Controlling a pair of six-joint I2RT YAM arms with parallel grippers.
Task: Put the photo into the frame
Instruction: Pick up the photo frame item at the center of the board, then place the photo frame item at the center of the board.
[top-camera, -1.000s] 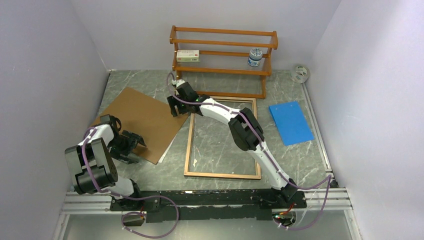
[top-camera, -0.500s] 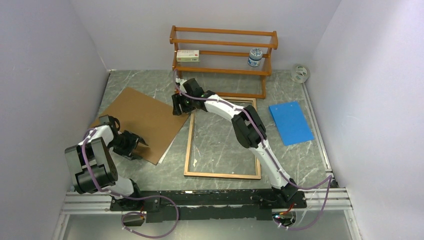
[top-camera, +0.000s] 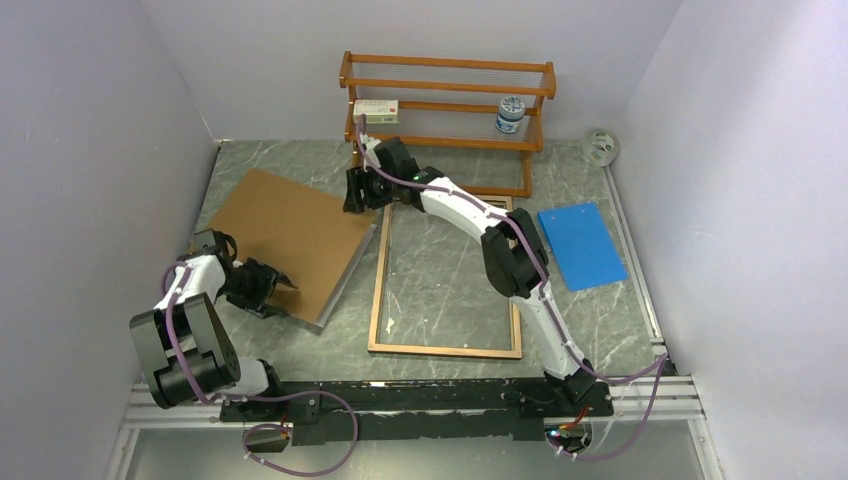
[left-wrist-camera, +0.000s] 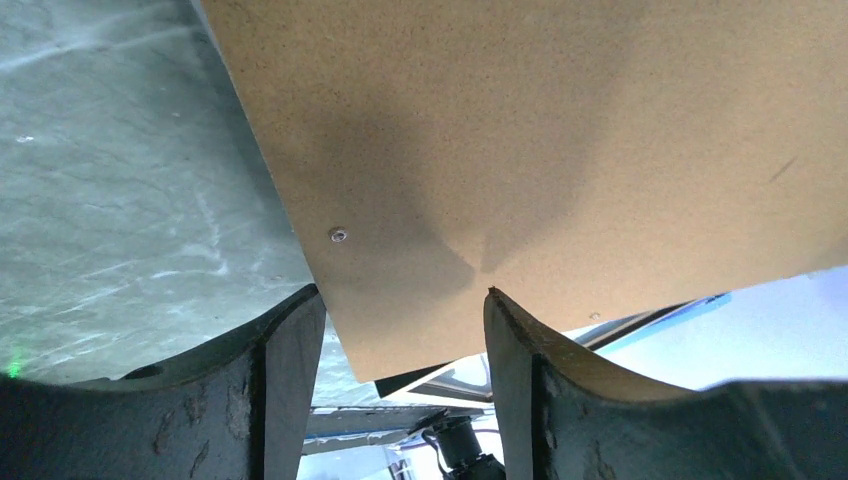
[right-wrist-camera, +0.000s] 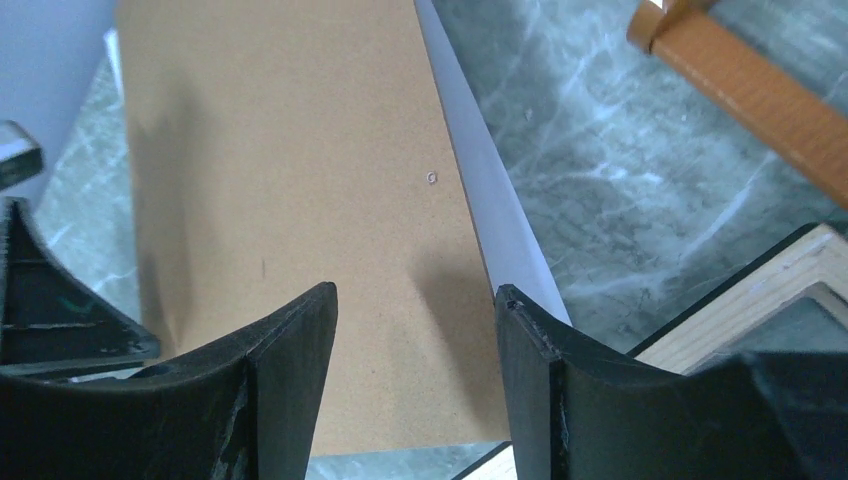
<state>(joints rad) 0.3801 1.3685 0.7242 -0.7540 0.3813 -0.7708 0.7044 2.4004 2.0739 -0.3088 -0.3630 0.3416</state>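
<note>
A brown backing board (top-camera: 285, 235) lies on the left of the table and covers most of the photo. Only a thin white strip of the photo (right-wrist-camera: 490, 200) shows along the board's right edge (top-camera: 347, 283). The frame (top-camera: 378, 300) lies wood side up to the right of the board; one of its corners (right-wrist-camera: 790, 280) is in the right wrist view. My left gripper (top-camera: 283, 293) is at the board's near corner (left-wrist-camera: 400, 340), which sits between its parted jaws (left-wrist-camera: 403, 292). My right gripper (top-camera: 358, 200) holds the board's far right corner (right-wrist-camera: 300, 180) between its parted jaws.
A wooden shelf rack (top-camera: 445, 110) stands at the back with a white box (top-camera: 375, 110) and a jar (top-camera: 510, 115) on it. A blue sheet (top-camera: 580, 245) lies right of the frame. A tape roll (top-camera: 600, 147) sits in the far right corner.
Both grippers have narrowed their jaws. The right gripper rose, lifting the board's right corner. The left gripper edged onto the near corner. The board's outline shifted slightly.
</note>
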